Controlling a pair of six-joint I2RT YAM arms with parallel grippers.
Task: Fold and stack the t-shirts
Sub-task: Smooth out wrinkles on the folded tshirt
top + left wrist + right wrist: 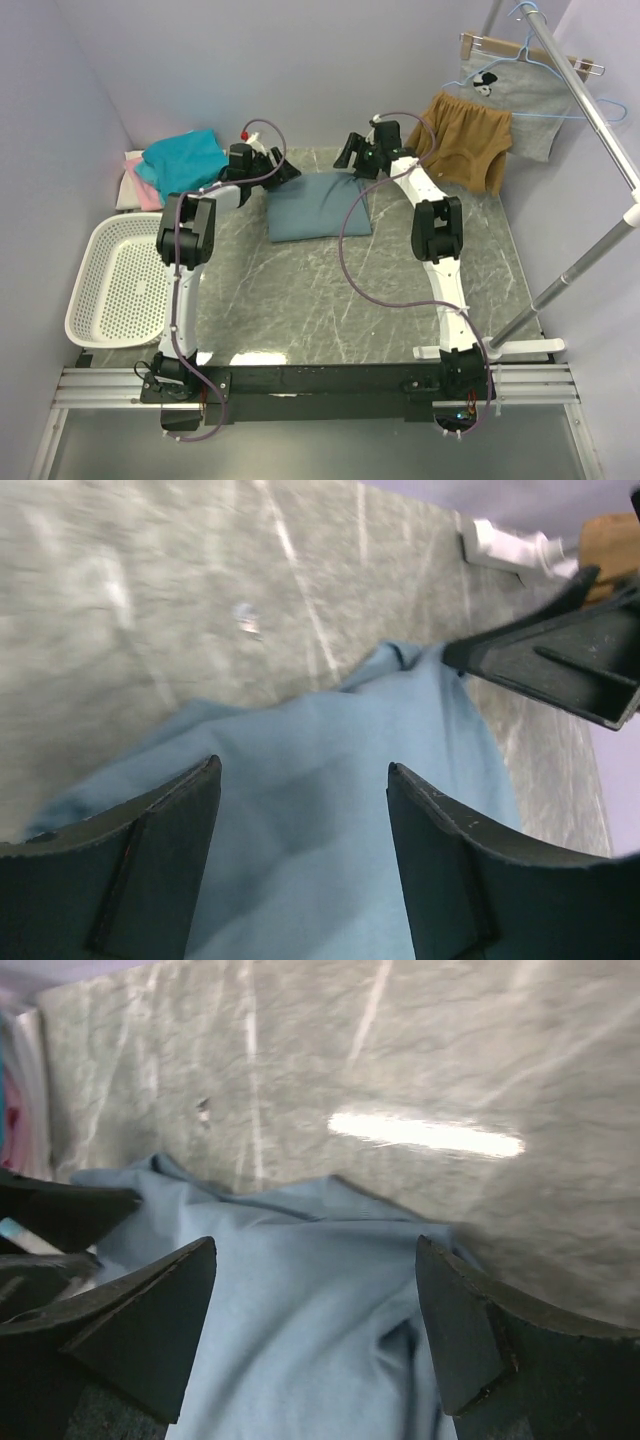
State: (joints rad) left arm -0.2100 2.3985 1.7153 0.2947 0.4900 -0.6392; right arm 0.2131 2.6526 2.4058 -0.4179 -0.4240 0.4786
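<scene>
A white basket sits near left on the marble table. Past the middle lies the grey-blue t-shirt, folded into a pad. Over its far edge hover the left gripper and the right gripper, both spread wide and holding nothing. Far left, a teal t-shirt lies on a pink t-shirt.

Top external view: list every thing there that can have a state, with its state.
grey-blue t-shirt: folded, flat on the table
teal t-shirt: folded, lying on other shirts
pink t-shirt: lying under the teal t-shirt
basket: empty
shorts: unfolded, draped at the far right
light grey garment: hanging up, unfolded
left gripper: open, over the grey-blue t-shirt
right gripper: open, over the same t-shirt
</scene>
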